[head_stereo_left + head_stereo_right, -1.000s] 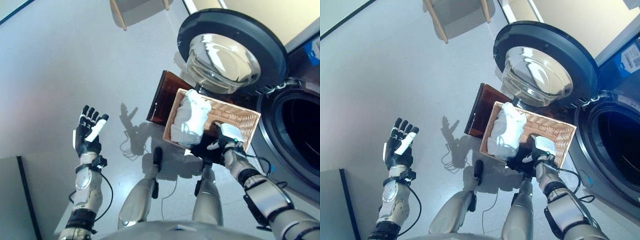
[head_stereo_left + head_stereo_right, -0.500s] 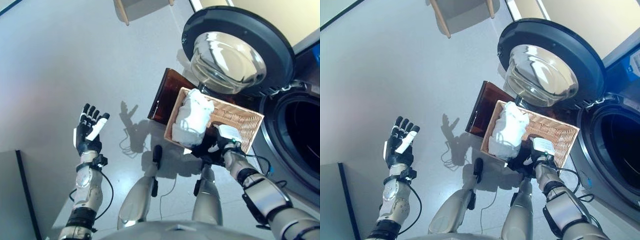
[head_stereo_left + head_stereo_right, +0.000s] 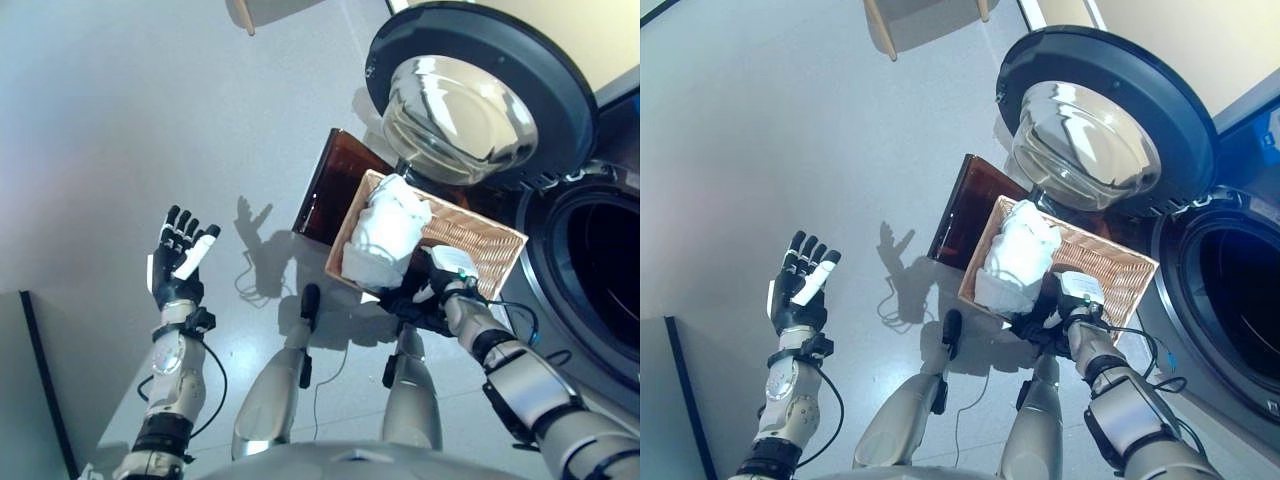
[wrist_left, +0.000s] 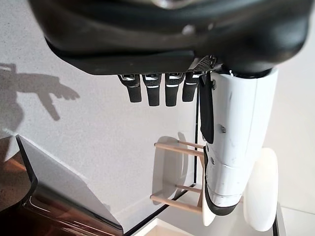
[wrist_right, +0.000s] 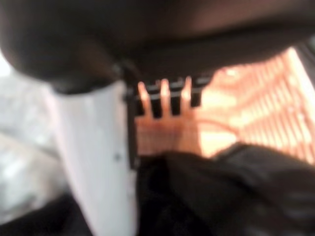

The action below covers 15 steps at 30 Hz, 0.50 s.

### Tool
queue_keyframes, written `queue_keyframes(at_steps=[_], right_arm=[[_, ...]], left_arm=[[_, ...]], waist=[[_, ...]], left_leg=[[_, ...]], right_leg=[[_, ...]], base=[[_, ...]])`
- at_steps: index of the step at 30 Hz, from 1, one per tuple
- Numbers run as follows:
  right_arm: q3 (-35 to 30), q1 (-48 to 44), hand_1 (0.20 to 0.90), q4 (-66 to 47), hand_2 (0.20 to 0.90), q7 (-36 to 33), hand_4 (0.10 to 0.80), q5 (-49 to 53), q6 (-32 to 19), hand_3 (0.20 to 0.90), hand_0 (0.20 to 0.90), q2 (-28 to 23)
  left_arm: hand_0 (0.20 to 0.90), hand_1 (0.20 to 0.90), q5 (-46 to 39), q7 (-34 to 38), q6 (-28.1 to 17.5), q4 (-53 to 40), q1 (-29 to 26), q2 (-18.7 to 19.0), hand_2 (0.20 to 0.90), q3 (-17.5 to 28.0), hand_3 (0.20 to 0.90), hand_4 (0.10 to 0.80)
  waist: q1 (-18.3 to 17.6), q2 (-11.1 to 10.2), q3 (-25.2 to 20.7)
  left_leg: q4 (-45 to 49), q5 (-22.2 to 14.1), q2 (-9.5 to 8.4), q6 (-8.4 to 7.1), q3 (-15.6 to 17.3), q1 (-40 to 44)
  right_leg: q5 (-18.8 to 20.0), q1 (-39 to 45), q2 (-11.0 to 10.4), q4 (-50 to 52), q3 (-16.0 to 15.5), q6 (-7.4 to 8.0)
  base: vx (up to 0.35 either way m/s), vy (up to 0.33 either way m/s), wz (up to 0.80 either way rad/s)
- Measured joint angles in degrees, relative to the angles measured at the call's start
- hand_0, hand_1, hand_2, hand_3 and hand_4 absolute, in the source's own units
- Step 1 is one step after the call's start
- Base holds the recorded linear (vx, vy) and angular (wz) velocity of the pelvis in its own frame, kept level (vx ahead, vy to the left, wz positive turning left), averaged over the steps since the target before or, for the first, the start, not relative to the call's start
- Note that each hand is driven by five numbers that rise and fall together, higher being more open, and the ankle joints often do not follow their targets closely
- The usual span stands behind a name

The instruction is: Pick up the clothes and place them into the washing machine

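Right robot hand at basket rim over dark garment, grip not discernible; white clothes beside it; left robot hand open, empty; washing machine unloaded.

The floor is plain pale grey, glossy enough to carry dark shadows. The basket is tan wicker with a fine ribbed weave; in the right wrist view its weave glows orange. White clothes lie bunched in it, beside a black garment at its near edge. A glossy dark-brown panel lies by the basket. The washing machine has a dark grey door ring around clear, mirror-bright glass, and a black drum opening. The left hand is black with a white thumb cover; the right hand is also dark with a white cover. Pale wooden legs stand at the far edge
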Motion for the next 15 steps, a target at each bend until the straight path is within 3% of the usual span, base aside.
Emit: queue_keyframes(at_steps=[15], right_arm=[[1.3, -0.8, 0.9, -0.1, 0.9, 3.2, 0.8, 0.4, -0.1, 0.9, 0.9, -0.2]], left_arm=[[0.9, 0.9, 0.1, -0.3, 0.1, 0.0, 0.0, 0.0, 0.9, 0.0, 0.9, 0.8]], waist=[[-0.1, -0.1, 0.1]], left_leg=[[0.0, 0.0, 0.23, -0.03, 0.1, 0.0]], right_leg=[[0.0, 0.0, 0.2, 0.0, 0.1, -0.05]], base=[[0.002, 0.0, -0.01]])
